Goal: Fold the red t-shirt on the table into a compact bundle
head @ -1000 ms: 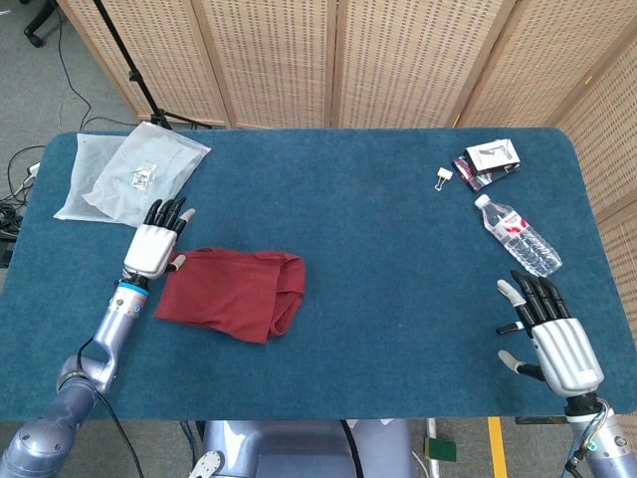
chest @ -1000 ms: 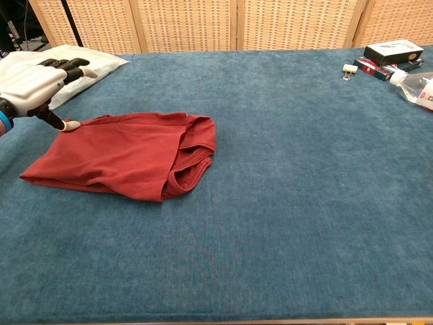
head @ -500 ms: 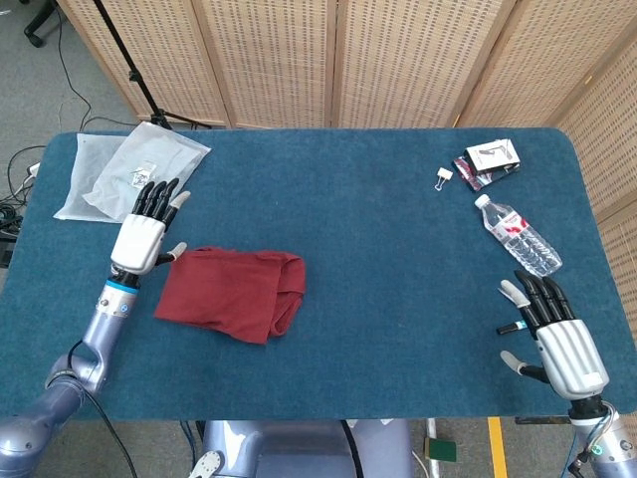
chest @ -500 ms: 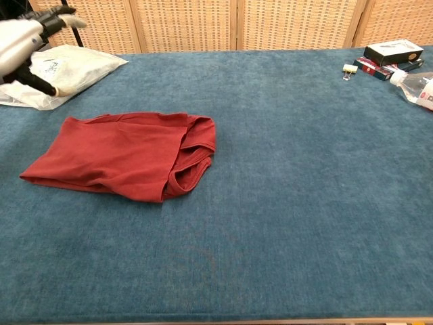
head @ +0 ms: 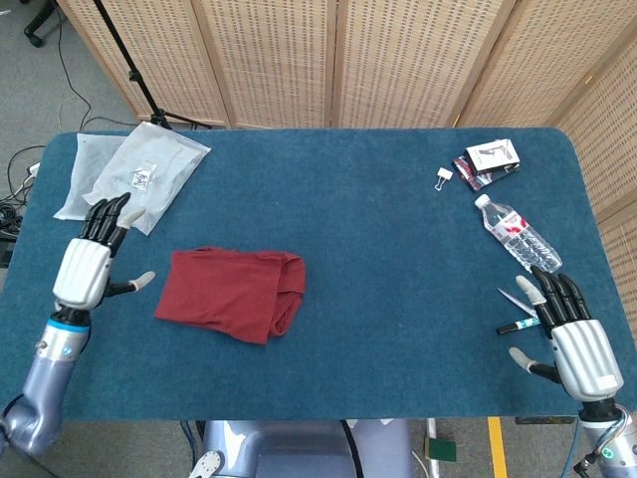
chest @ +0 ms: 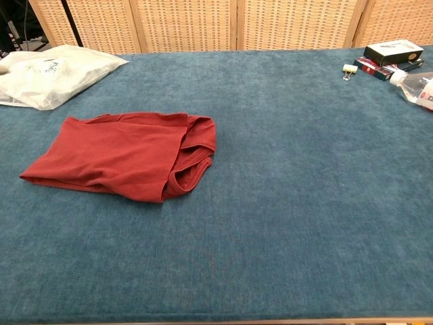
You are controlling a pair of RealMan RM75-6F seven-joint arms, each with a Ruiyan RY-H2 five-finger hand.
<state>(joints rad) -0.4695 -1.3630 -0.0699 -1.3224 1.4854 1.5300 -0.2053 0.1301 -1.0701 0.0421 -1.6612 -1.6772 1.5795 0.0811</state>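
Note:
The red t-shirt [head: 231,292] lies folded into a flat bundle on the blue table [head: 378,229], left of centre; the chest view shows the t-shirt [chest: 125,156] with its collar at the right end. My left hand [head: 87,261] is raised near the table's left edge, clear of the shirt, fingers spread and empty. My right hand [head: 574,342] hovers at the front right corner, fingers apart, holding nothing. Neither hand shows in the chest view.
Clear plastic bags [head: 134,174] lie at the back left. At the back right are a small box [head: 490,160], a binder clip [head: 443,178] and a lying water bottle [head: 518,235]. A pen [head: 516,325] lies beside my right hand. Wicker screens stand behind.
My left hand has lifted off the shirt's left corner and drawn back left toward the table edge, leaving the chest view. The right hand has slid slightly right. The shirt has not moved.

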